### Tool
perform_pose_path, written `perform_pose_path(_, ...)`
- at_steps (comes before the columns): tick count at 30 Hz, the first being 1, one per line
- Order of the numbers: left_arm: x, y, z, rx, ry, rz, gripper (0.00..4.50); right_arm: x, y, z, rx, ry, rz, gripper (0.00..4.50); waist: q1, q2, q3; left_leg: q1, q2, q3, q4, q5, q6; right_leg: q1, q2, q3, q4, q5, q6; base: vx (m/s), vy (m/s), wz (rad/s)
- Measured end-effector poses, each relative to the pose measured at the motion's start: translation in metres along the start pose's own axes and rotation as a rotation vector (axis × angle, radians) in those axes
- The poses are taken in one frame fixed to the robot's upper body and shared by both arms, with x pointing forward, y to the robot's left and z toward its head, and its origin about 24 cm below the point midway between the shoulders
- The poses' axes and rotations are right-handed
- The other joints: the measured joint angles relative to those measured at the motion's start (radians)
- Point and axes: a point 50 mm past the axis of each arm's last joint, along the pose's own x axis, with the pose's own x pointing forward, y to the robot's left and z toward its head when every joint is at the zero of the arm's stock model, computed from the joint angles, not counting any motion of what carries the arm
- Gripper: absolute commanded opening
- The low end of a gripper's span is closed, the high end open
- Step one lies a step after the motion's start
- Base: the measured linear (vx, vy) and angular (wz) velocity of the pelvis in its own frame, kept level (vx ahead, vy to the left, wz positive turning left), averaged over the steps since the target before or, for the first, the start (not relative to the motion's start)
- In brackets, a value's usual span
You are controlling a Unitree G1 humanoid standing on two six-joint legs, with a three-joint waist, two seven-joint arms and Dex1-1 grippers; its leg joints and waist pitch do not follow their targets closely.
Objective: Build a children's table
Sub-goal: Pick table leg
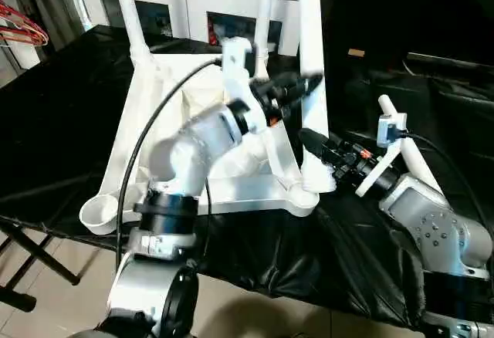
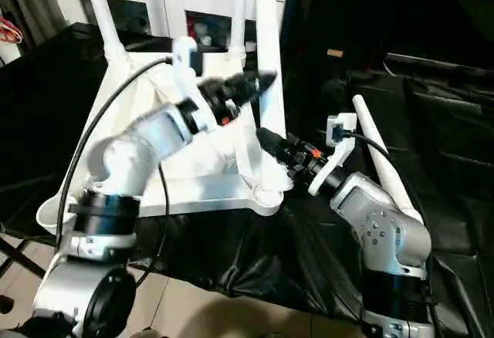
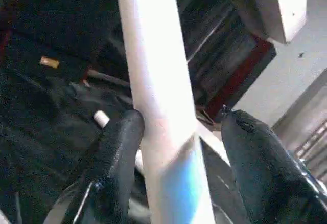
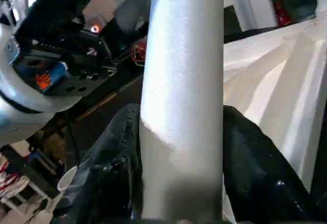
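**A:** Where is the table, and how much of it is built?

**B:** The white table top (image 1: pixel 231 191) lies upside down on a bench draped in black cloth (image 1: pixel 324 261), ribbed underside facing up. Two legs (image 1: pixel 131 14) stand in the sockets at the far edge. A third leg (image 1: pixel 311 45) is held upright beside the near corner socket on the robot's right. The near corner socket on its left (image 1: pixel 99 213) is empty. A fourth leg (image 2: pixel 382 168) lies loose on the cloth, beyond the right arm.

**A:** What are the grippers doing?

**B:** Both are at the third leg. The left gripper (image 1: pixel 297 87) reaches across the top and has the leg between its fingers higher up; in its wrist view one finger (image 3: pixel 120 147) touches the tube while the other stands a little off, so it is loosely around it rather than clamped. The right gripper (image 4: pixel 181 147) grasps the same leg lower down, fingers pressed against both sides.

**A:** So what is left?

**B:** I judge two legs are in, and the third still needs seating. The fourth must be picked up and seated, then the table turned upright.
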Motion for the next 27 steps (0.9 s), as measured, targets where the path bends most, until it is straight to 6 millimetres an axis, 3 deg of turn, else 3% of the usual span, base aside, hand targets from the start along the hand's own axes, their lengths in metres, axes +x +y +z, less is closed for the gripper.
perform_pose_path(10, 0.004, 0.006, -0.008, -0.099, 0.017, 0.069, 2.90, 0.009, 0.012, -0.004, -0.017, 0.043, 0.073, 1.88, 0.010, -0.003, 0.001, -0.003, 0.000, 0.000, 0.000, 0.001, 0.004, 0.000, 0.000, -0.001, -0.004, 0.000, 0.000, 0.000, 0.000, 0.00)
perform_pose_path(11, 0.004, 0.006, -0.008, -0.110, 0.012, 0.073, 2.59, 0.009, 0.012, -0.005, -0.018, 0.045, 0.073, 1.88, 0.011, -0.003, 0.001, -0.003, 0.000, 0.000, 0.000, 0.000, 0.004, 0.000, -0.001, -0.001, -0.004, 0.000, 0.000, 0.000, 0.000, 0.00)
perform_pose_path(14, 0.003, 0.008, -0.005, -0.141, -0.007, 0.083, 2.49, 0.010, 0.012, -0.007, -0.017, 0.061, 0.075, 1.88, 0.012, -0.004, 0.001, -0.003, 0.000, 0.000, 0.000, 0.001, 0.004, 0.000, -0.001, -0.001, -0.004, 0.000, 0.000, 0.000, 0.000, 0.00)
perform_pose_path(15, 0.003, 0.009, -0.004, -0.146, -0.013, 0.086, 2.22, 0.011, 0.013, -0.008, -0.018, 0.065, 0.077, 1.88, 0.012, -0.004, 0.001, -0.003, 0.000, 0.000, 0.000, 0.001, 0.004, 0.000, -0.001, -0.001, -0.004, 0.000, 0.000, 0.000, 0.000, 0.00)
perform_pose_path(18, 0.003, 0.009, -0.003, -0.155, -0.012, 0.086, 1.99, 0.012, 0.013, -0.008, -0.020, 0.068, 0.074, 1.88, 0.016, -0.004, 0.001, -0.003, 0.000, 0.000, 0.000, 0.001, 0.004, 0.000, -0.001, -0.001, -0.004, 0.000, 0.000, 0.000, 0.000, 0.00)
perform_pose_path(27, 0.004, 0.006, -0.004, -0.165, -0.012, 0.084, 1.85, 0.014, 0.014, -0.008, -0.024, 0.068, 0.070, 1.88, 0.017, -0.004, 0.001, -0.003, 0.000, 0.000, 0.000, 0.001, 0.004, 0.000, -0.001, -0.001, -0.005, 0.000, 0.000, 0.000, 0.000, 0.00)
